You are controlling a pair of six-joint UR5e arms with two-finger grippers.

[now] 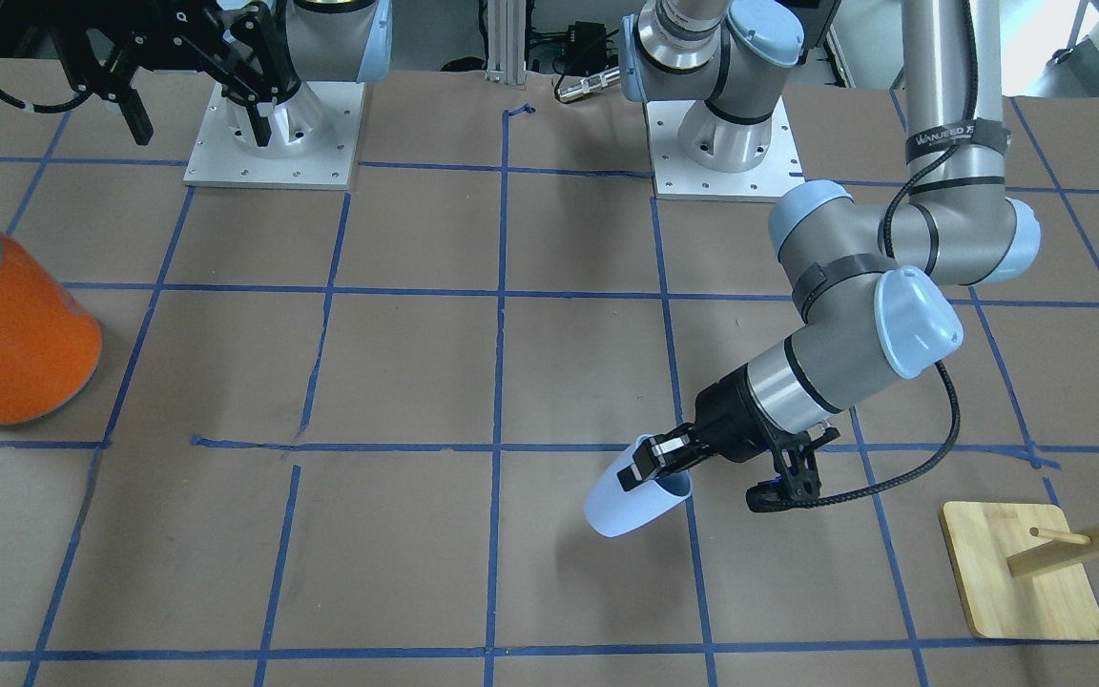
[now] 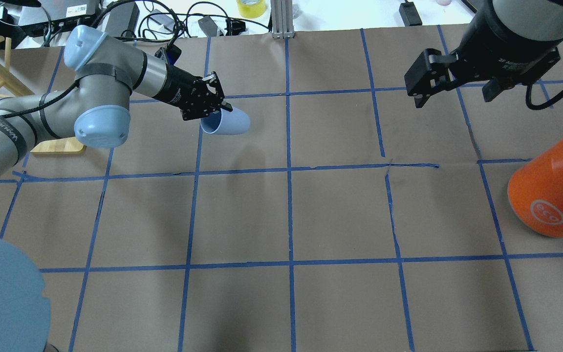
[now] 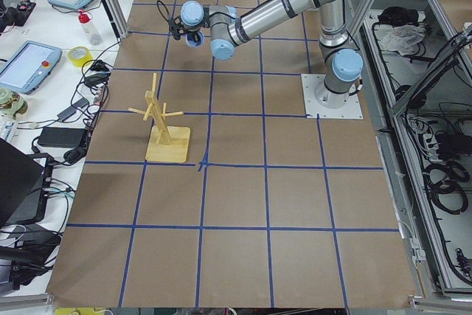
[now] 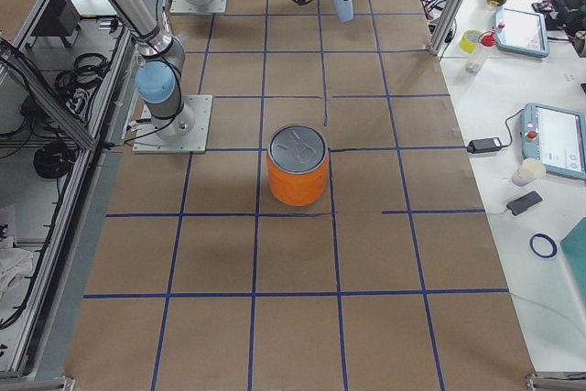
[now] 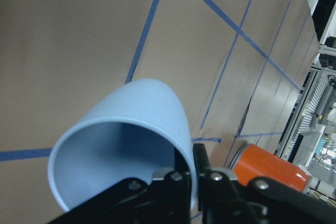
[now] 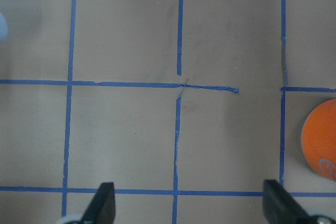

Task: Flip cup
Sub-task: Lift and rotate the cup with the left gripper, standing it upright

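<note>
Brown paper table (image 2: 340, 215), blue tape grid (image 2: 290, 215); left claw (image 2: 218, 111) holds cup (image 2: 231, 122).

Orange can (image 4: 298, 171), silver-topped, is stood upright on brown tabletop (image 2: 340, 215) gridded in blue tape; wooden peg stand (image 3: 165, 127) is set well apart.

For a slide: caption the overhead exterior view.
Left gripper holds the cup sideways above the table; right gripper hovers open.
</note>
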